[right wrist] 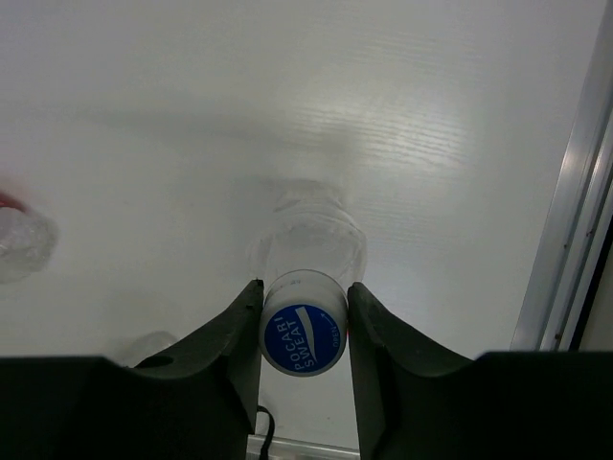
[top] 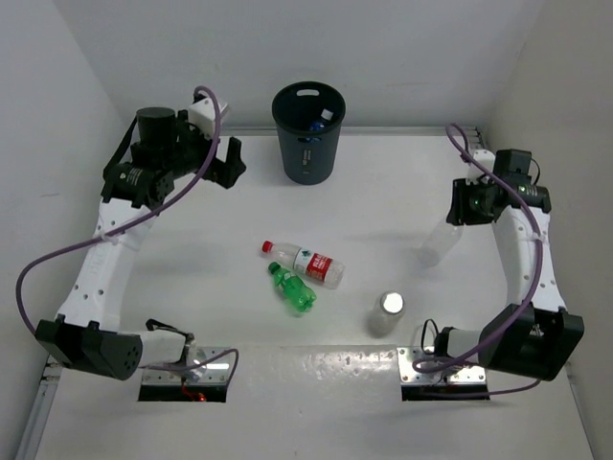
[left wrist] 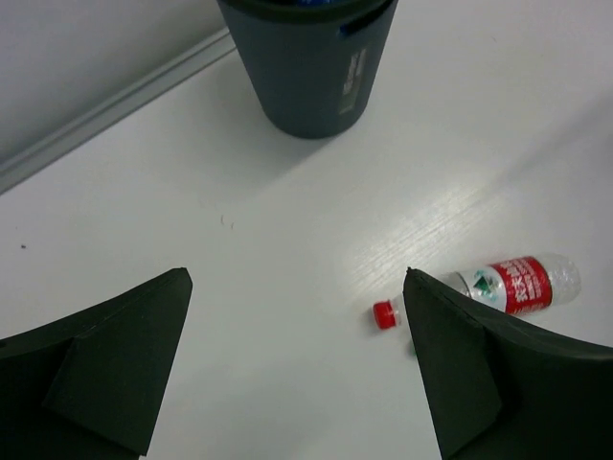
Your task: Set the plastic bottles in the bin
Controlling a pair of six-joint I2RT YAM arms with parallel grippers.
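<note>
My right gripper (right wrist: 305, 286) is shut on the blue cap (right wrist: 304, 335) of a clear bottle (right wrist: 311, 244). In the top view the right gripper (top: 458, 213) holds this bottle (top: 436, 240) hanging at the right side of the table. My left gripper (left wrist: 296, 275) is open and empty, near the dark grey bin (left wrist: 311, 67). In the top view the left gripper (top: 225, 165) is left of the bin (top: 306, 144), with something blue inside (top: 319, 122). A red-capped, red-labelled bottle (top: 306, 262) (left wrist: 512, 286), a green bottle (top: 292, 288) and a silvery-topped bottle (top: 388, 311) are on the table.
White walls close in the table at the left, back and right. A metal rail (right wrist: 575, 192) runs along the table's right edge. The arm bases and mounting plates (top: 187, 369) sit at the near edge. The end of the red-labelled bottle (right wrist: 19, 240) shows at the right wrist view's left edge.
</note>
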